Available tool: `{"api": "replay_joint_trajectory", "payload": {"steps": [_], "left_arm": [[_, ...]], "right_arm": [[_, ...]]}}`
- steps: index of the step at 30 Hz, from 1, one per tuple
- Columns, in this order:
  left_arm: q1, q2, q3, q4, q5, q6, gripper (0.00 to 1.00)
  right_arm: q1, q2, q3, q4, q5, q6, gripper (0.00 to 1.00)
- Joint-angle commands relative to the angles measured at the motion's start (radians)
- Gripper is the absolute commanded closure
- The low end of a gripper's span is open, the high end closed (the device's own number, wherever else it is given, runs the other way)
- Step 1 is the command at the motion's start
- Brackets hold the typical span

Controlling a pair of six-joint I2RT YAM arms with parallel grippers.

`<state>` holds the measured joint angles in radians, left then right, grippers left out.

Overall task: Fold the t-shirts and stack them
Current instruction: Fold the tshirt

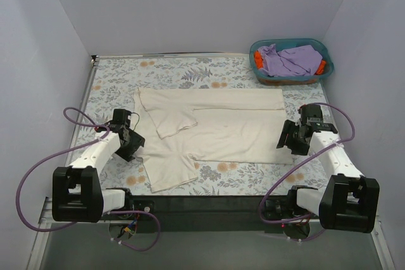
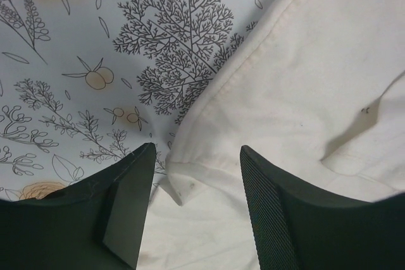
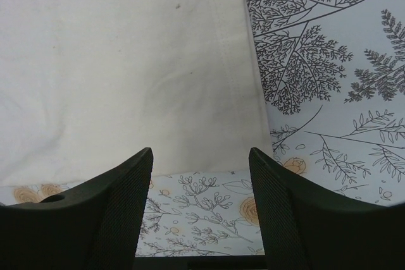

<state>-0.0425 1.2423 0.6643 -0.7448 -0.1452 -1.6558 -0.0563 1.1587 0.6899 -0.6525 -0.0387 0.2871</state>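
Note:
A large cream t-shirt [image 1: 215, 128] lies spread on the floral tablecloth, its far side folded over toward the middle. A sleeve sticks out at the near left. My left gripper [image 1: 137, 145] is open at the shirt's left edge; in the left wrist view [image 2: 197, 156] its jaws straddle a fold of cream cloth [image 2: 304, 74]. My right gripper [image 1: 283, 141] is open at the shirt's right hem; in the right wrist view [image 3: 201, 159] the hem corner [image 3: 209, 112] lies just ahead of the jaws. A lavender-purple shirt [image 1: 291, 59] and an orange-red garment [image 1: 259, 61] lie in the basket.
A teal plastic basket [image 1: 292, 43] stands at the table's back right corner. The floral tablecloth [image 1: 190, 71] covers the table. White walls close in the left, back and right sides. Purple cables loop beside both arm bases.

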Motion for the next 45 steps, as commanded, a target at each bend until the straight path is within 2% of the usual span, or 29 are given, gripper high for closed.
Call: {"api": "replay_joint_trajectory", "payload": {"steps": [1,2,3,10,18,21,24,30,38,45], "left_arm": [[0.003,0.012,-0.015,0.053,-0.016,0.016,0.48],[0.003,0.014,-0.020,0.059,-0.017,0.016,0.49],[0.003,0.019,-0.026,0.061,-0.017,0.017,0.54],[0.003,0.000,-0.046,0.050,-0.034,0.031,0.65],[0.003,-0.033,-0.057,0.067,-0.031,0.067,0.97],[0.003,-0.058,-0.061,0.073,-0.034,0.076,0.99],[0.003,-0.073,-0.063,0.074,-0.036,0.077,1.00],[0.003,-0.113,-0.088,0.088,-0.036,0.068,1.00],[0.003,-0.101,-0.086,0.093,-0.021,0.073,1.00],[0.003,-0.096,-0.094,0.101,-0.016,0.070,1.00]], "right_arm": [[-0.007,-0.028,-0.001,0.019,0.025,0.018,0.42],[-0.007,-0.028,-0.003,0.017,0.028,0.018,0.43],[-0.010,-0.031,-0.007,0.017,0.033,0.023,0.43],[-0.017,-0.048,-0.033,0.014,0.034,0.050,0.45],[-0.028,-0.057,-0.064,0.011,0.083,0.084,0.46],[-0.030,-0.059,-0.076,0.010,0.105,0.098,0.46],[-0.031,-0.042,-0.084,0.007,0.115,0.115,0.52],[-0.031,-0.017,-0.086,-0.006,0.164,0.138,0.56],[-0.033,0.018,-0.079,-0.039,0.215,0.167,0.57],[-0.033,0.067,-0.085,-0.032,0.184,0.173,0.57]]}}
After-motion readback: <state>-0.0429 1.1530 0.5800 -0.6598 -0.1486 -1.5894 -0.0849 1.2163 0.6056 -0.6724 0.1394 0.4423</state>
